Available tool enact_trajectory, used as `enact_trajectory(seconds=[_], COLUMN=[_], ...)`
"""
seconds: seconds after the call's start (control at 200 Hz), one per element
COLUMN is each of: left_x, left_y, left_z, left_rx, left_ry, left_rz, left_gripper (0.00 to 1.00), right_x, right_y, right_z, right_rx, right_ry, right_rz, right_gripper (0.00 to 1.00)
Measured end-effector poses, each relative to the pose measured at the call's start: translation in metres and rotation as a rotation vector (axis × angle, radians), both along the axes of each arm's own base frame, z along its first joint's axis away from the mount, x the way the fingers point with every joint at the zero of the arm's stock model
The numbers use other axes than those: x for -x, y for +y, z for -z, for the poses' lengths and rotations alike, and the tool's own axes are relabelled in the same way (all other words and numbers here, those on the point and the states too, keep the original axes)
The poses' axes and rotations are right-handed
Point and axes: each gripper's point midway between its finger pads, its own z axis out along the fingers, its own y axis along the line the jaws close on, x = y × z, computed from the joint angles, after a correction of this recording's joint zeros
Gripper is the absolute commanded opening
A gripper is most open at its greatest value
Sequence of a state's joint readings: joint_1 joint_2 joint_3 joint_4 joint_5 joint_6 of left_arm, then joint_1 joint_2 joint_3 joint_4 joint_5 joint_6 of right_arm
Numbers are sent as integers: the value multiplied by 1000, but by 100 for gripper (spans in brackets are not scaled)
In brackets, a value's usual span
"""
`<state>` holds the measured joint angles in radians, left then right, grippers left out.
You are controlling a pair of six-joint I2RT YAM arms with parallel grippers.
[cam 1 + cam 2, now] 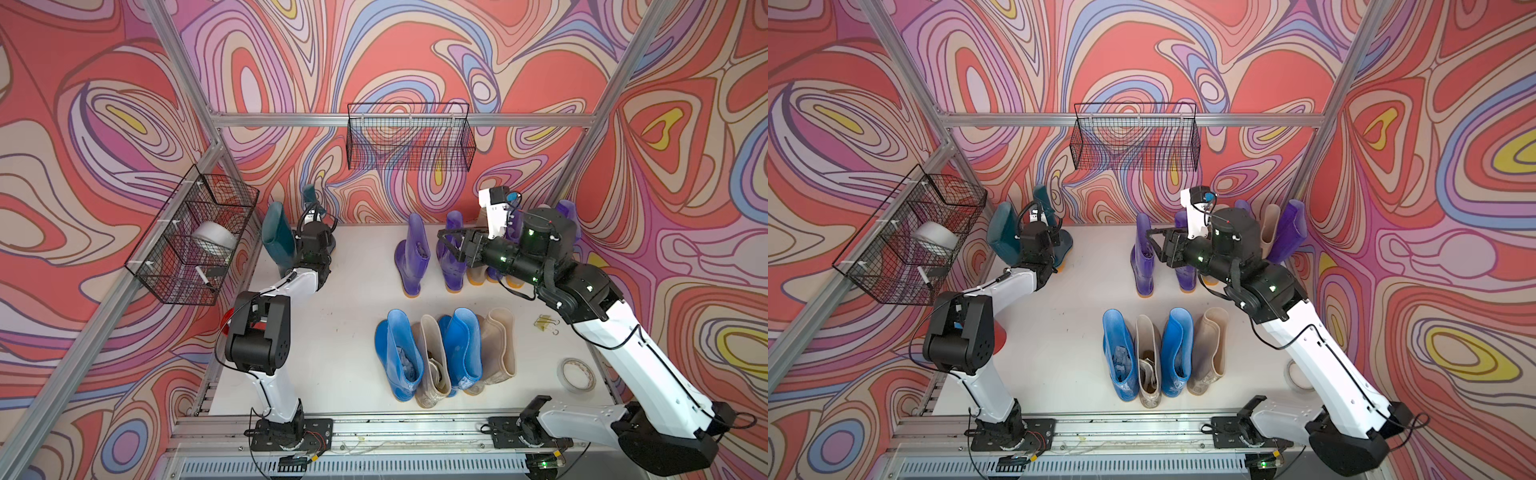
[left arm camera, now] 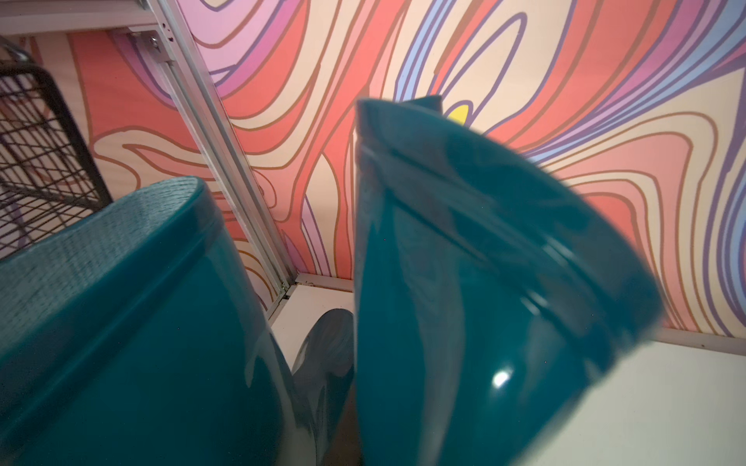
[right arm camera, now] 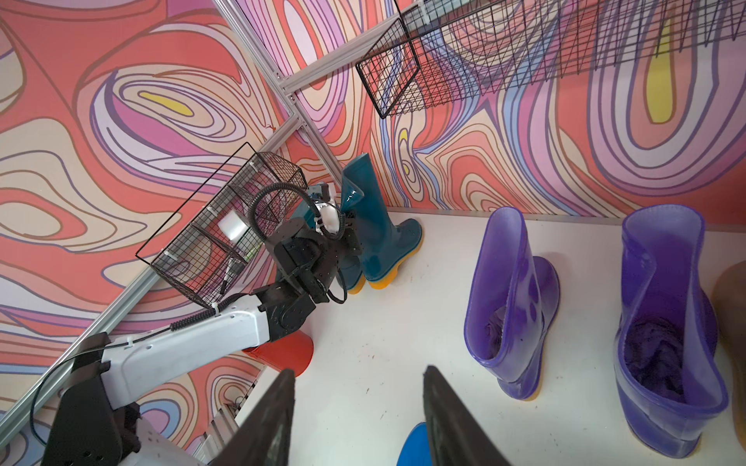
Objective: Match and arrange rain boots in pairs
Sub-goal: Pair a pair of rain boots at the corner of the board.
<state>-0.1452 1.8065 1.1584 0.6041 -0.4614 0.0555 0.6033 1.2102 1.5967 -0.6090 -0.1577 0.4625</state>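
While the left gripper [image 3: 348,222], jaws closed, is clamped on the standing dark teal boot [image 3: 379,242] at ten o'clock on the table [image 1: 353,299], the right gripper [image 3: 359,371], jaws half-parted, is empty.

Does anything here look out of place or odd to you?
Yes. The front row alternates blue boots and beige boots instead of pairing colours. In the far corner, the left claw pinches a teal boot at its top, squashing it flat.
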Motion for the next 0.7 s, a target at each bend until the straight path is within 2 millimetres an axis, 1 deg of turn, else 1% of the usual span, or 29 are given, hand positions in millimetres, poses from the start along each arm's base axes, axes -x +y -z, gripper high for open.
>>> enact_trajectory(seconds=[0.015,0.1,0.15,0.18,0.205,0.24,0.33,0.391,0.486,0.561,0.636,0.701], left_x=[1,10,16,20,23,27,34,37,39,39,39,38], left_y=[0,5,9,10,11,12,15,15,15,15,13,12], left_z=[2,12,19,22,24,25,22,17,12,9,8,9], left_rx=[-1,-1,-1,1,2,5,19,30,42,47,52,54], left_ry=[-2,-11,-11,-11,-11,-12,-40,-62,-80,-87,-89,-87], left_rz=[-3,-25,-40,-46,-50,-56,-66,-68,-67,-62,-55,-46], left_gripper=[0,14,18,25,36,46,59,64,67,72,78,80], right_x=[0,2,2,2,2,2,3,4,6,9,11,11], right_y=[0,-1,-2,-2,-2,-2,-3,-3,-5,-7,-9,-9], right_z=[0,4,7,8,10,12,17,17,15,12,10,10], right_rx=[0,0,-1,-1,-1,-2,-3,-5,-11,-19,-23,-25], right_ry=[0,8,16,20,23,28,41,43,39,32,28,26], right_rz=[1,2,3,4,4,5,7,8,11,14,14,14], right_gripper=[53,53,53,52,53,53,53,53,53,53,54,54])
